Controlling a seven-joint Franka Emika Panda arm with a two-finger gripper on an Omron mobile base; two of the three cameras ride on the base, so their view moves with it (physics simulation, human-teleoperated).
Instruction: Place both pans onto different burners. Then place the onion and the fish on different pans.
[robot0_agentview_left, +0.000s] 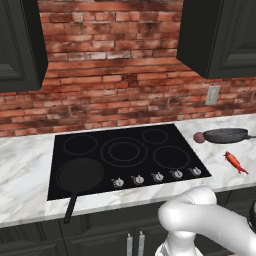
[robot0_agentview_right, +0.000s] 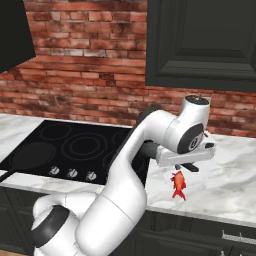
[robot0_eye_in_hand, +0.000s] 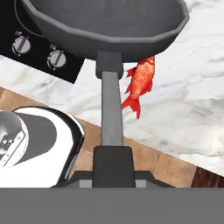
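A rough red brick wall (robot0_agentview_left: 115, 85) is running behind the counter, its mortar lines uneven, and dark panelled cabinets (robot0_agentview_left: 220, 35) are hanging flat and matte in front of it on either side. Below, the white marble counter (robot0_agentview_left: 25, 170) is spreading out smooth, veined with grey, over dark lower cabinets. The glossy black glass cooktop (robot0_agentview_left: 125, 150) is sitting flush in the stone, carrying thin grey ring burners (robot0_agentview_left: 124, 151) of several sizes and a row of small silver knobs (robot0_agentview_left: 157, 176) along its front edge.

The larger pan (robot0_agentview_left: 80, 175), round and matte black, is lying on the front left burner, its straight handle reaching out past the counter edge. The smaller pan (robot0_agentview_left: 226, 135), greyish-black with sloping faceted walls, is showing to the right of the cooktop in the left base view. In the hand view its straight grey handle is running down into the gripper (robot0_eye_in_hand: 113, 173), whose fingers are clamped on the handle's end, and the bowl (robot0_eye_in_hand: 109, 26) is hanging over the cooktop's corner and the marble.

The fish (robot0_agentview_right: 178, 185), slender, orange-red and tapered at the tail, is lying on the marble right of the cooktop, partly under the pan's rim in the hand view. The onion (robot0_agentview_left: 199, 137), a small dark maroon ball, is sitting just beside the smaller pan's left side.
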